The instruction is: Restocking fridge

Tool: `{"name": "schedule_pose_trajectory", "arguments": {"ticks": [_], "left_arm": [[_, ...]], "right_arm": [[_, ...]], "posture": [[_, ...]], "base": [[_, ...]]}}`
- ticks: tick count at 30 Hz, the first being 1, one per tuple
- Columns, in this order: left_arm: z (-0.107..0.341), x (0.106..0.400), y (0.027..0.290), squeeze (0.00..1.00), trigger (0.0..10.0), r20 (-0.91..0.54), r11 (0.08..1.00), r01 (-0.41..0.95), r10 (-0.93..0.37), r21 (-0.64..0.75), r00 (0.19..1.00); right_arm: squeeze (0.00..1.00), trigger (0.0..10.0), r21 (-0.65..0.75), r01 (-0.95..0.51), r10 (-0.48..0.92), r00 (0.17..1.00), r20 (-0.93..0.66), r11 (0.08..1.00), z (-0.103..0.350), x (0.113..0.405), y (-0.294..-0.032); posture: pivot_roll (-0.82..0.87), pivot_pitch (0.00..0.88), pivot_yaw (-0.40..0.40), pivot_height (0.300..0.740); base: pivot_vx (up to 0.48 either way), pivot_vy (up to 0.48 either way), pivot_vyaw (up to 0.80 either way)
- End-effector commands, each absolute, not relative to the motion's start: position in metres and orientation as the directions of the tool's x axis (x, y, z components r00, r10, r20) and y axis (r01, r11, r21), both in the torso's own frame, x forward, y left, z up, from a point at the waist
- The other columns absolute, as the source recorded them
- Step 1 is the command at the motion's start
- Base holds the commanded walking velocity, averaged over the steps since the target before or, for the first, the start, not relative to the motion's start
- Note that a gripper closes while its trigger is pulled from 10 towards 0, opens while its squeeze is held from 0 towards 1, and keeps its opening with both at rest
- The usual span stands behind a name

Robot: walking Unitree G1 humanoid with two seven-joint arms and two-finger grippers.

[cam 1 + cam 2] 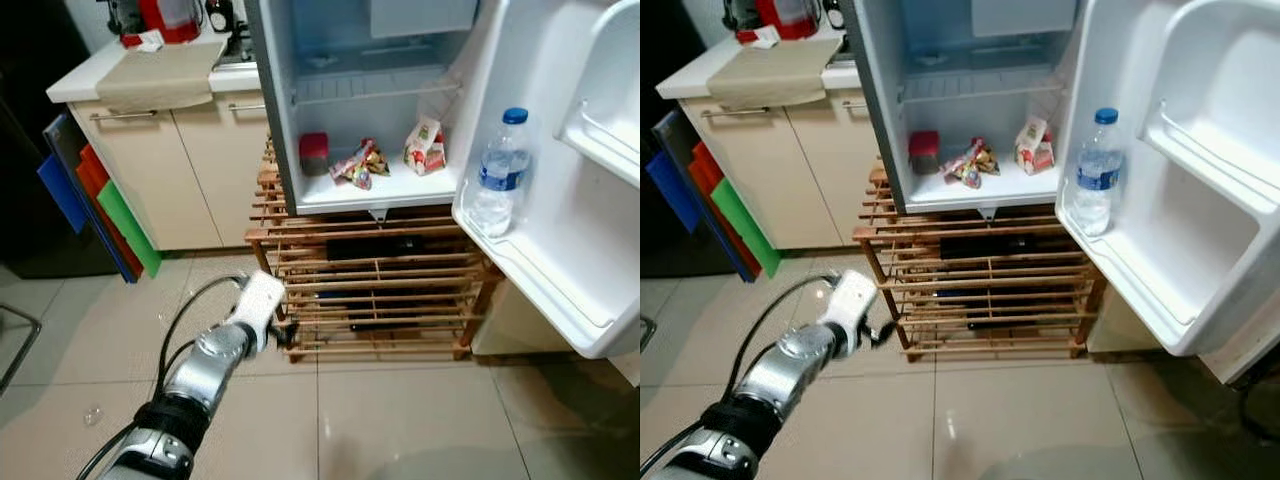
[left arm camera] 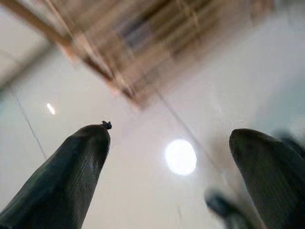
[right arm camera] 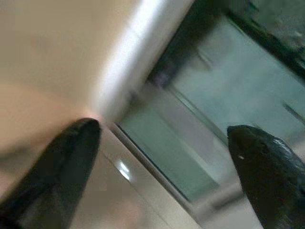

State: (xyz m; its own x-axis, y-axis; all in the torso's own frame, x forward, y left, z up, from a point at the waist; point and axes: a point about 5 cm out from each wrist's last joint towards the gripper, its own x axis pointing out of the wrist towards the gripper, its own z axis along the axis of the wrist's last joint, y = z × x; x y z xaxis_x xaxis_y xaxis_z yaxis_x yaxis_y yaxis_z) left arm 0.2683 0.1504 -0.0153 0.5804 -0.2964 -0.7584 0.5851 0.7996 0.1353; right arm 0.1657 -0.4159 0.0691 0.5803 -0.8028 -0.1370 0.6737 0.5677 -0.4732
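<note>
The small fridge (image 1: 385,192) stands open on a wooden slatted rack (image 1: 372,268). On its lower shelf are a red container (image 1: 313,153), shiny snack packets (image 1: 358,164) and a small carton (image 1: 425,146). A clear water bottle with a blue cap (image 1: 498,176) stands upright in the door's bottom shelf (image 1: 545,275). My left gripper (image 1: 287,337) is stretched out low over the floor beside the rack's front left corner, open and empty, its fingers (image 2: 71,176) apart. In the blurred right wrist view my right gripper (image 3: 162,128) is open with nothing between its fingers.
A beige cabinet (image 1: 160,170) with a countertop stands left of the fridge, with a red appliance (image 1: 160,16) on top. Blue, red and green boards (image 1: 100,205) lean against the cabinet's side. The open fridge door (image 1: 600,150) juts out on the right. Tiled floor (image 1: 400,420) lies in front.
</note>
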Motion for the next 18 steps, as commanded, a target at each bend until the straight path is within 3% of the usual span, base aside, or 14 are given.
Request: {"name": "schedule_pose_trajectory", "arguments": {"ticks": [1, 5, 7, 8, 9, 11, 14, 17, 18], "left_arm": [[-0.017, 0.266, 0.156, 0.00, 10.0, -0.775, 0.799, 0.589, -0.295, 0.121, 0.559], [-0.020, 0.266, 0.163, 0.00, 10.0, -0.788, 0.786, 0.593, -0.250, 0.175, 0.563], [-0.027, 0.260, 0.169, 0.00, 10.0, -0.814, 0.723, 0.651, -0.222, 0.232, 0.537], [-0.027, 0.260, 0.169, 0.00, 10.0, -0.814, 0.723, 0.651, -0.222, 0.232, 0.537], [-0.034, 0.252, 0.172, 0.00, 10.0, -0.838, 0.669, 0.700, -0.212, 0.250, 0.502], [-0.047, 0.236, 0.173, 0.00, 10.0, -0.879, 0.579, 0.776, -0.198, 0.252, 0.433], [-0.058, 0.223, 0.169, 0.00, 10.0, -0.894, 0.557, 0.796, -0.196, 0.237, 0.403], [-0.065, 0.215, 0.160, 0.00, 10.0, -0.889, 0.577, 0.785, -0.207, 0.226, 0.409], [-0.065, 0.215, 0.156, 0.00, 10.0, -0.880, 0.584, 0.778, -0.216, 0.230, 0.422]], "right_arm": [[0.37, 10.0, -0.370, 0.578, -0.649, 0.755, -0.095, 0.727, 0.082, 0.193, -0.384], [0.37, 10.0, -0.253, 0.382, -0.429, 0.888, -0.168, 0.889, 0.079, 0.203, -0.340], [0.38, 10.0, -0.137, 0.206, -0.237, 0.932, -0.275, 0.969, 0.071, 0.205, -0.308], [0.38, 10.0, -0.137, 0.206, -0.237, 0.932, -0.275, 0.969, 0.071, 0.205, -0.308], [0.38, 10.0, -0.039, 0.040, -0.051, 0.937, -0.347, 0.998, 0.067, 0.203, -0.282], [0.37, 10.0, 0.117, -0.223, 0.252, 0.873, -0.418, 0.968, 0.064, 0.189, -0.240], [0.36, 10.0, 0.156, -0.291, 0.331, 0.835, -0.441, 0.944, 0.063, 0.184, -0.232], [0.35, 10.0, 0.115, -0.203, 0.233, 0.863, -0.448, 0.972, 0.061, 0.194, -0.245], [0.36, 10.0, 0.042, -0.117, 0.123, 0.893, -0.433, 0.992, 0.060, 0.203, -0.256]], "posture": [[-0.17, 0.000, 0.082, 0.731], [-0.18, 0.000, 0.087, 0.731], [-0.18, 0.000, 0.090, 0.731], [-0.18, 0.000, 0.090, 0.731], [-0.19, 0.000, 0.093, 0.731], [-0.19, 0.000, 0.095, 0.731], [-0.19, 0.000, 0.094, 0.731], [-0.17, 0.000, 0.086, 0.731], [-0.17, 0.000, 0.086, 0.731]], "base": [[0.000, 0.000, 0.00], [0.000, 0.000, 0.00], [0.000, 0.000, 0.00], [0.000, 0.000, 0.00], [0.000, 0.000, 0.00], [0.000, 0.000, 0.00], [0.000, 0.000, 0.00], [0.000, 0.000, 0.00], [0.000, 0.000, 0.00]]}}
